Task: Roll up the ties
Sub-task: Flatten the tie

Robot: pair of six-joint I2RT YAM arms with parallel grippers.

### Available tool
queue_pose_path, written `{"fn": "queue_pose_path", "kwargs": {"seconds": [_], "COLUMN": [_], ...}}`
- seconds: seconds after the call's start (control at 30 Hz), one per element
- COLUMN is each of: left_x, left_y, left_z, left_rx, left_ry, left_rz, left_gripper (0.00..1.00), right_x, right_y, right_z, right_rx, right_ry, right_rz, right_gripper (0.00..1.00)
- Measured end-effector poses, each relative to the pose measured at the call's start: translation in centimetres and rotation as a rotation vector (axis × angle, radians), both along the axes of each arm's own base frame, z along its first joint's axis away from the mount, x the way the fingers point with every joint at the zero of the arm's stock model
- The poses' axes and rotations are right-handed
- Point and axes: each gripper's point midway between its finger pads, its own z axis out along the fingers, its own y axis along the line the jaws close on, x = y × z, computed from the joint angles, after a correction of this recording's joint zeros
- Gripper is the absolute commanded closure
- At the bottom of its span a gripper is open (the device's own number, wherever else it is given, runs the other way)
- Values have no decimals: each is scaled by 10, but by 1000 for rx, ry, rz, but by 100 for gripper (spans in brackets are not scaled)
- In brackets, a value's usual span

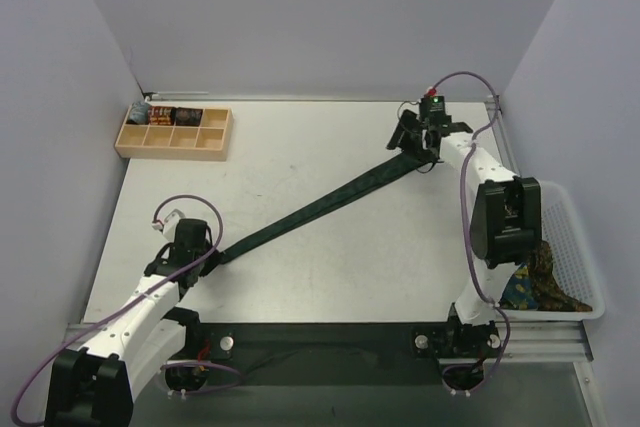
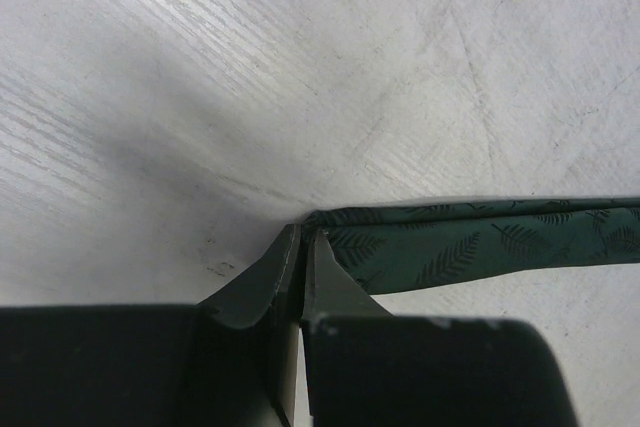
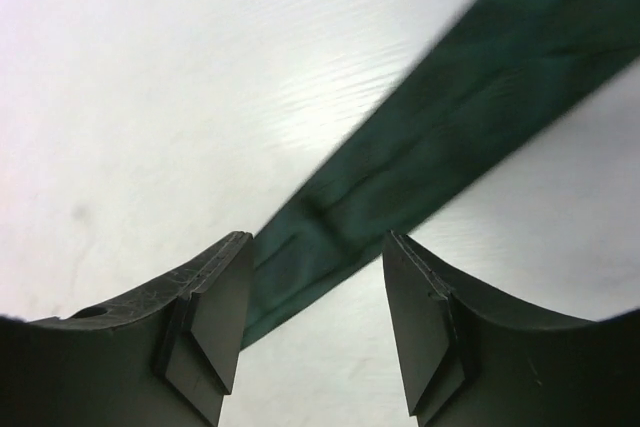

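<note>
A dark green tie (image 1: 320,207) with a faint leaf print lies stretched in a straight diagonal across the table, from near left to far right. My left gripper (image 1: 212,255) is shut on its narrow near end; in the left wrist view the closed fingertips (image 2: 305,234) pinch the tie's end (image 2: 480,247) down at the table. My right gripper (image 1: 415,147) is open over the tie's wide far end. In the right wrist view the tie (image 3: 450,127) runs under the gap between its spread fingers (image 3: 318,242), which are not touching it.
A wooden compartment box (image 1: 212,147) stands at the far left with small rolled items (image 1: 165,114) in its back row. A white basket (image 1: 585,247) off the right table edge holds patterned ties, blue-yellow (image 1: 520,289) and brownish (image 1: 548,265). Grey walls enclose the table.
</note>
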Motion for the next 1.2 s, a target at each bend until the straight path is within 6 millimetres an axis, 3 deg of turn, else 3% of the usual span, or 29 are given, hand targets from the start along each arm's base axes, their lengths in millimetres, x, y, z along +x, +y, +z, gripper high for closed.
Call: {"fn": "queue_pose_path", "kwargs": {"seconds": [0.1, 0.23, 0.37, 0.53, 0.8, 0.97, 1.2], "left_x": [2, 10, 28, 41, 33, 33, 32], "left_y": [-2, -11, -30, -47, -45, -44, -44], "left_z": [0, -1, 0, 1, 1, 1, 1], "left_rx": [-14, -57, -125, -197, -208, -218, -226], "left_ry": [-16, -30, -50, -60, -78, -79, -76], "left_rz": [-2, -13, -36, -52, -41, -24, -4], "left_gripper": [100, 100, 100, 100, 100, 100, 100], "right_x": [-27, -72, -110, -135, -173, -199, -228], "right_y": [74, 174, 237, 283, 339, 369, 392], "right_z": [23, 28, 24, 18, -16, -39, -40], "right_rx": [64, 194, 294, 384, 484, 535, 620], "right_ry": [-70, -103, -83, -70, 7, 64, 86], "right_rz": [185, 454, 624, 725, 837, 908, 1012], "right_gripper": [48, 48, 49, 53, 84, 90, 92]}}
